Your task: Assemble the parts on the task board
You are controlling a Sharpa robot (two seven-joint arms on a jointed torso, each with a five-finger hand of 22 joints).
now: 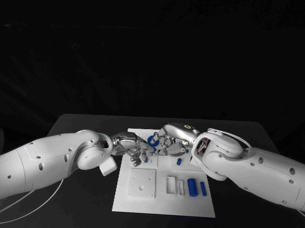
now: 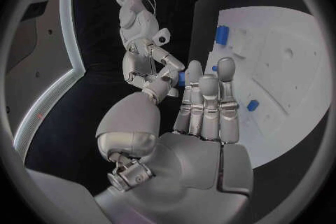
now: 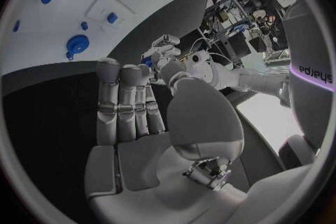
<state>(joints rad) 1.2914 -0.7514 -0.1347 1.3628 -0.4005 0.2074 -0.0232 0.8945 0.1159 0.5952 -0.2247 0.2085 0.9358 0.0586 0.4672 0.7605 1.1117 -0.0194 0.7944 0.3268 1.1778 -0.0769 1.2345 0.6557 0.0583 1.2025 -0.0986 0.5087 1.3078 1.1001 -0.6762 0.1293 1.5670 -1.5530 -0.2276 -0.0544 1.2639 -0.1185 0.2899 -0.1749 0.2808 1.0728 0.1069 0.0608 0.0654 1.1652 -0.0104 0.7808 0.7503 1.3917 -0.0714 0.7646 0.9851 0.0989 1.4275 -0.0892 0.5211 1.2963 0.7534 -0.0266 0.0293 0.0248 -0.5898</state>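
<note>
Cylinders (image 1: 192, 186) lengthwise along task board (image 1: 162, 202)

A black table (image 1: 84, 124) stands in a dark room, with blackness behind it. Past its edge, a cluttered bench (image 3: 241, 39) of equipment and cables sits in brighter light.

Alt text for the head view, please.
Both hands, left hand and right hand, meet over the far end of the white task board, a blue ring part between them. Two blue cylinders lie near the board's right edge.
</note>
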